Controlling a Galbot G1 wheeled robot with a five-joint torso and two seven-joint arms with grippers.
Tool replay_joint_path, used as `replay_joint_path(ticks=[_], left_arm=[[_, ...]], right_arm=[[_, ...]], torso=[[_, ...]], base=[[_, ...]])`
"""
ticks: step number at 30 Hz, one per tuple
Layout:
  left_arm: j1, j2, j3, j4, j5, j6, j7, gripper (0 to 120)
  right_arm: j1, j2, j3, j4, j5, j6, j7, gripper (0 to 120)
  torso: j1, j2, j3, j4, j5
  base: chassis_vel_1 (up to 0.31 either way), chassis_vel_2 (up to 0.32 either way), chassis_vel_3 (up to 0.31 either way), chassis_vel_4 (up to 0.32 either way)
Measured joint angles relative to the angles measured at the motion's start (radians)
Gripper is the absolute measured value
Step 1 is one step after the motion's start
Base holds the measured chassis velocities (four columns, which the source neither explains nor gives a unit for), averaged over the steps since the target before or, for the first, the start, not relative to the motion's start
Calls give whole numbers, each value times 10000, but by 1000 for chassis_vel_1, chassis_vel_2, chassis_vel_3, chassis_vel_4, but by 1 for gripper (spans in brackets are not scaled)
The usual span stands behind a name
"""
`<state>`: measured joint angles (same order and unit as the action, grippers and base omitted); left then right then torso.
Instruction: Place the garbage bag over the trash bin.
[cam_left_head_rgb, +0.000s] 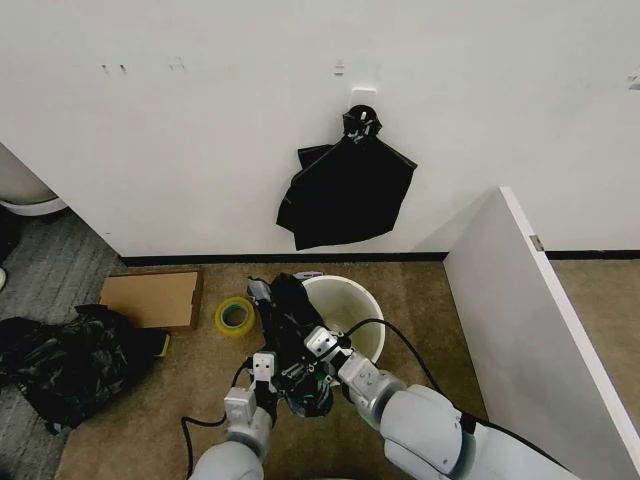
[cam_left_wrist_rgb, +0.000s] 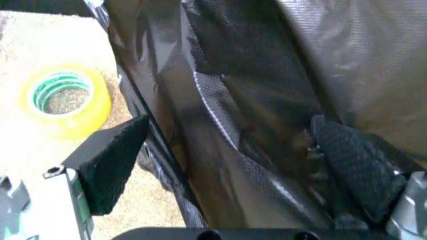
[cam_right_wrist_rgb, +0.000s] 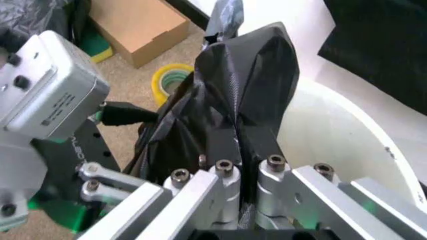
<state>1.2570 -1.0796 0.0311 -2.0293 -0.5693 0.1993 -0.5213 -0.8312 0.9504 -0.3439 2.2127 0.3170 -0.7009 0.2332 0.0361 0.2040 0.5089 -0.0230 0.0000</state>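
The glossy black garbage bag (cam_left_head_rgb: 290, 320) hangs crumpled beside the upright cream-white trash bin (cam_left_head_rgb: 362, 305), touching its rim.

The bag (cam_right_wrist_rgb: 243, 95) is thin, glossy, wrinkled black film — the bin (cam_left_head_rgb: 352, 312) smooth cream plastic, the box (cam_left_head_rgb: 150, 298) matt brown cardboard.

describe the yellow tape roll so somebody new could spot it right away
Start at the white trash bin on the brown carpet by the wall. Just to its left, before the flat cardboard box, lies the yellow tape roll: the one small bright ring, green inside.
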Motion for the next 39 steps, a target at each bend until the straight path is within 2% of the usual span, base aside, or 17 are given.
replay_joint_path(ticks=[9, 20, 24, 26, 31, 39], left_arm=[[-601, 33, 167, 45, -306, 235, -116, 94], [-1022, 34, 295, 39, -605, 668, -528, 91], [-1657, 30, 407, 38, -1588, 1270, -1107, 84], [-2057, -33, 488, 24, -2291, 1636, -1505, 84], [-2492, -229, 581, -50, -3266, 2384, -2409, 83], [-2603, -525, 703, -139, -3607, 3012, -3400, 74]], right_arm=[[-131, 23, 347, -74, 68, 1, -9, 0], [38, -84, 707, -98, 993, -120, 159, 0], [86, -74, 747, -90, 1121, -145, 205, 0], [12, -79, 778, -51, 1131, -150, 212, 0], [-105, -100, 843, -5, 1138, -158, 222, 0], [-217, -77, 897, -5, 1142, -199, 238, 0]], torso=[[0, 0, 0, 0, 1], [0, 0, 0, 0, 0], [0, 0, 1, 1, 0], [1, 0, 1, -1, 1], [1, 0, 1, -1, 1], [-1, 0, 1, 0, 2]], base=[[0, 0, 0, 0], [0, 0, 0, 0], [0, 0, 0, 0], [0, 0, 0, 0], [0, 0, 0, 0], [0, 0, 0, 0]])
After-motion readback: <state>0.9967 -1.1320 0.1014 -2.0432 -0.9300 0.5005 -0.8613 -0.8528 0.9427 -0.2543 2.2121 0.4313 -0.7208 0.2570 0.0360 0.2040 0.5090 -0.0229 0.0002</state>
